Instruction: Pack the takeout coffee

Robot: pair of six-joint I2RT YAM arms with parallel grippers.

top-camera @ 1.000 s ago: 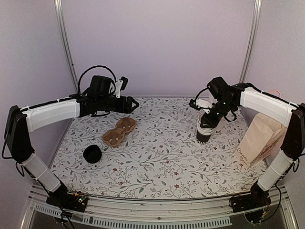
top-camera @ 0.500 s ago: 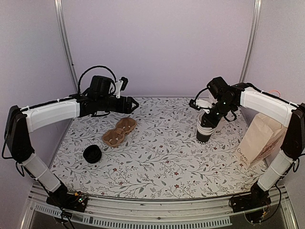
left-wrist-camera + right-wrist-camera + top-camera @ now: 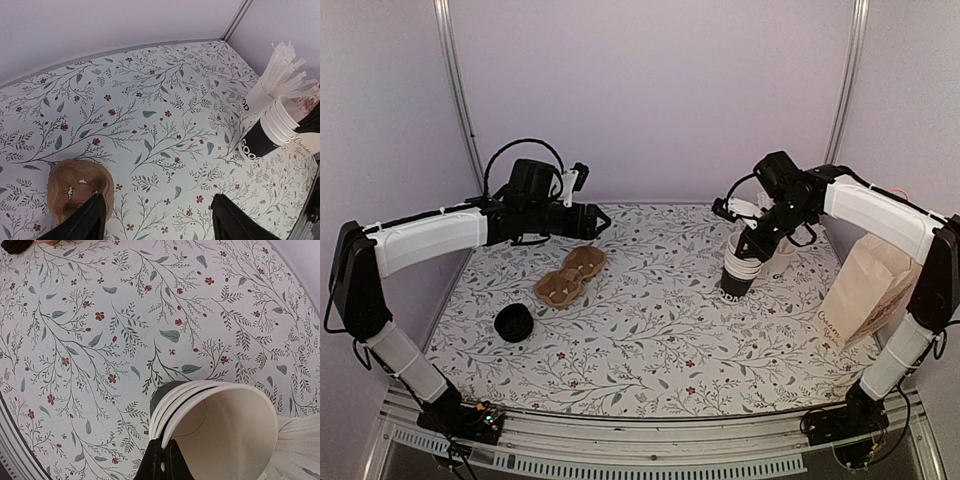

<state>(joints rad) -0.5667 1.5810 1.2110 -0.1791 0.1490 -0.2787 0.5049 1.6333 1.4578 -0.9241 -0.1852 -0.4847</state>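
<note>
Stack of nested paper cups point(image 3: 735, 275), white over black band printed "GOOD", tilts far right on floral surface point(image 3: 650, 340); right gripper point(image 3: 161, 452) jaws pinch its rim. Left gripper point(image 3: 157, 202) jaws spread. Lidded takeout coffee unseen.

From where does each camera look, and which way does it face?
Top external: above and behind the bases, facing down over the table; both arms show, left gripper open, right gripper at the stack of cups.
Left wrist: on the left arm, looking across the table past its open fingers to the pulp carrier and the stack.
Right wrist: on the right arm, looking steeply down; its shut fingers pinch the stack's top rim.
Shared: the stack in all three; the carrier in top and left wrist.
</note>
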